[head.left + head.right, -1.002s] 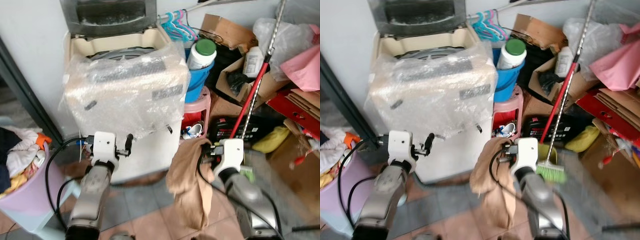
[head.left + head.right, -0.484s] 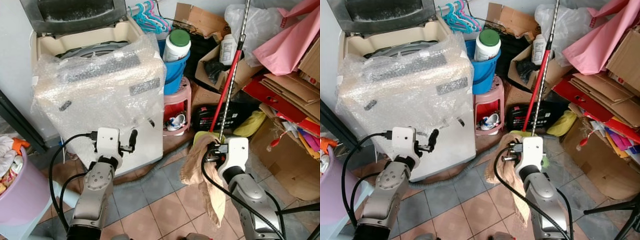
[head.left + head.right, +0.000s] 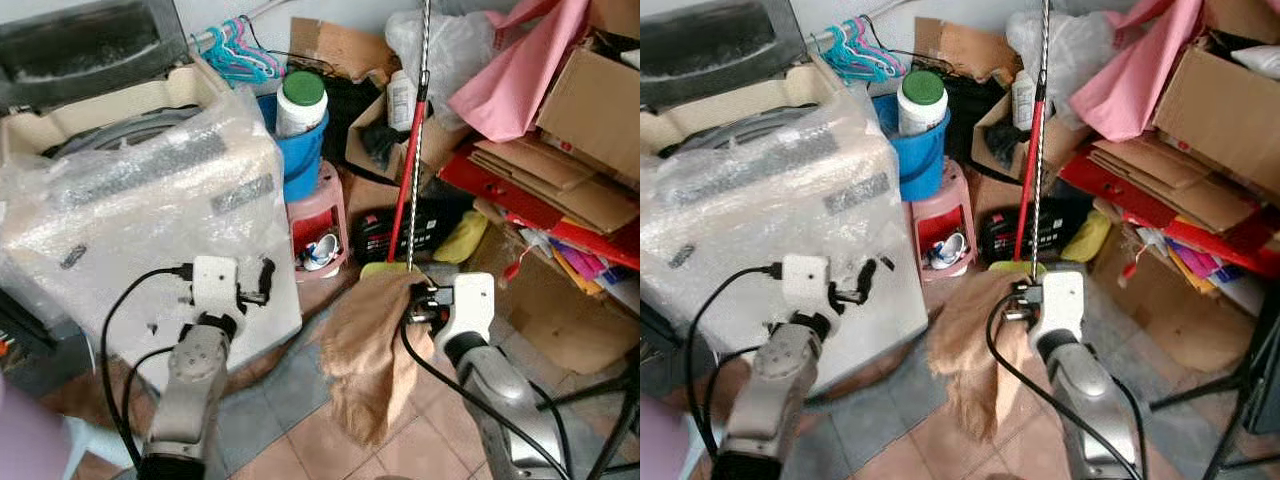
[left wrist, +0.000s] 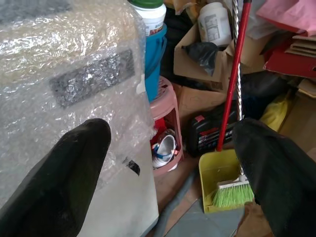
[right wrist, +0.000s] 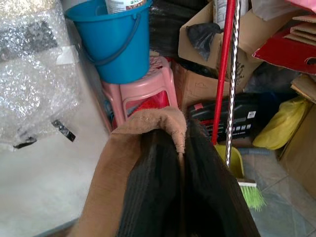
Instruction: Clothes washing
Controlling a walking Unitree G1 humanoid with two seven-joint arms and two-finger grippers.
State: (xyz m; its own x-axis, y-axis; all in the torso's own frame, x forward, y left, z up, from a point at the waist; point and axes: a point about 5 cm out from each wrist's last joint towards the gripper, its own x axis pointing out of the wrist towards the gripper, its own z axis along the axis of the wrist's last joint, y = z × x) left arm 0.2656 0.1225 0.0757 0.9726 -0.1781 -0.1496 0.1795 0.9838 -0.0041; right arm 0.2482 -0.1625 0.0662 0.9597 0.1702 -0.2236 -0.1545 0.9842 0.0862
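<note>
My right gripper [image 5: 180,163] is pinched tight on the brown cloth [image 3: 370,360]. The cloth hangs long and straight down toward the floor tiles. My left gripper [image 4: 168,163] has its fingers wide apart and holds nothing. The washing machine [image 3: 130,200], wrapped in bubble plastic, is to the far left of the cloth, with its lid up. I think the cloth must go up and left into it.

Two black fingers [image 4: 59,182] stand wide apart — between them a bubble-wrapped washer [image 4: 69,84], pink stool [image 4: 165,106], silver-handled broom [image 4: 232,89] and what looks like a yellow-green dustpan [image 4: 219,175].
</note>
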